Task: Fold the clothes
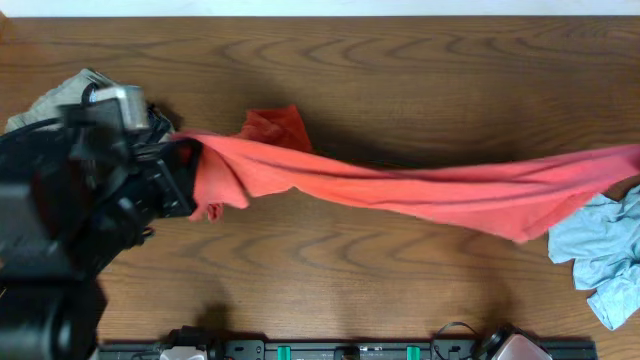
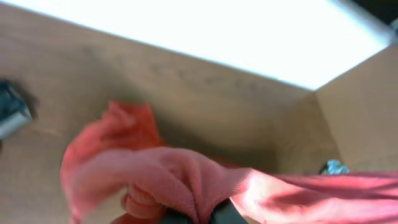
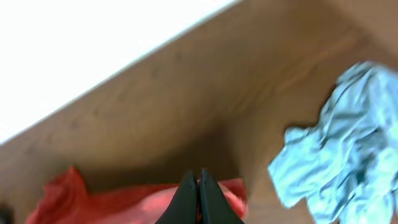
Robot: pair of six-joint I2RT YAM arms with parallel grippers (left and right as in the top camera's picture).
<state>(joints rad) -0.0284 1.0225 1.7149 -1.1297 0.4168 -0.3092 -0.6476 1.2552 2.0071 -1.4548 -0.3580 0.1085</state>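
The coral-red T-shirt (image 1: 400,185) hangs stretched above the table in a long twisted band from left to right; no lettering shows. My left gripper (image 1: 185,175) is shut on its left end, and bunched red cloth (image 2: 180,180) covers its fingers (image 2: 202,214) in the left wrist view. The shirt's right end runs off the overhead frame's right edge, so my right gripper is out of that view. In the right wrist view its fingers (image 3: 199,186) are pressed together with red cloth (image 3: 149,202) on both sides. A loose red flap (image 1: 275,128) lies behind the band.
A crumpled light-blue garment (image 1: 605,250) lies at the right edge, also in the right wrist view (image 3: 342,162). A grey-green cloth (image 1: 60,100) sits at the far left behind the left arm. The wooden table (image 1: 350,60) ends at a white strip at the back.
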